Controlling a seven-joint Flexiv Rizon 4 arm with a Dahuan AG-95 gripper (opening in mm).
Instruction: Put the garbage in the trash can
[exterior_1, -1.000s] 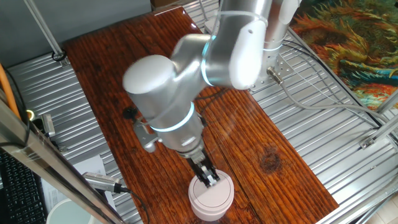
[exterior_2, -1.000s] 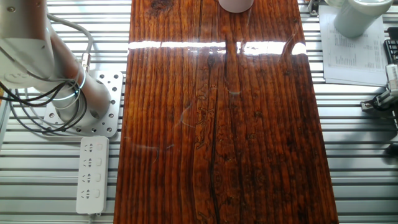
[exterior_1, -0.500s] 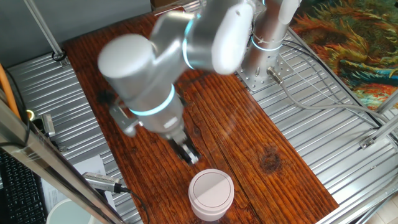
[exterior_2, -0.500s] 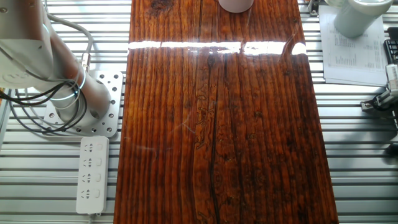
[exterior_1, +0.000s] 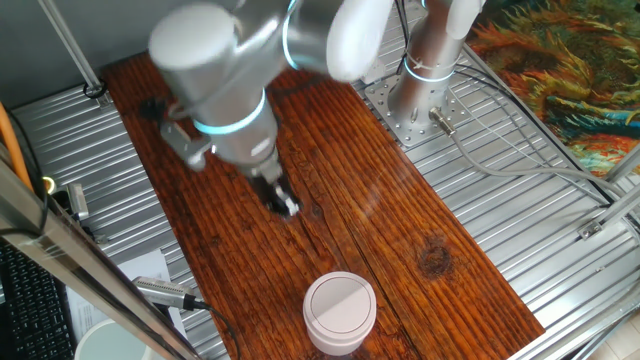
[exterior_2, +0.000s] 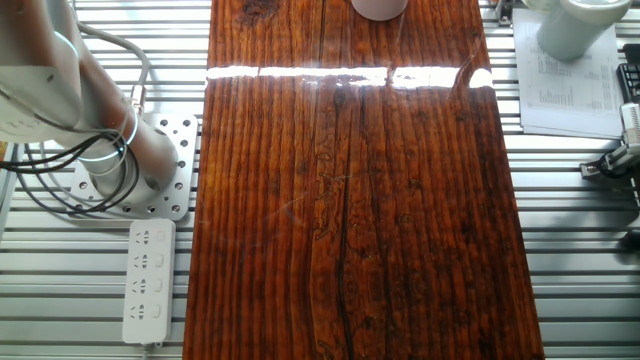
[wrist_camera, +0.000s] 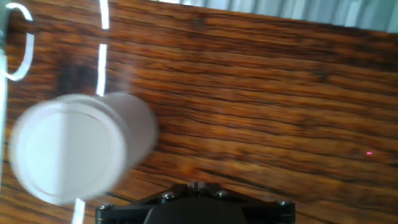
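Garbage is nowhere you can pick out in these views. Your gripper (exterior_1: 285, 206) hangs over the bare wooden table (exterior_1: 400, 230), its tips blurred, so you cannot tell whether the fingers are apart or together. Nothing shows between them. Well apart from it, toward the near end of the table, stands the trash can (exterior_1: 340, 310), upright, its flat white lid level in its ring. From the hand view you see that can (wrist_camera: 74, 146) at lower left, motion-blurred.

Glossy grained wood table (exterior_2: 350, 200), smooth plastic trash can (exterior_1: 340, 311)
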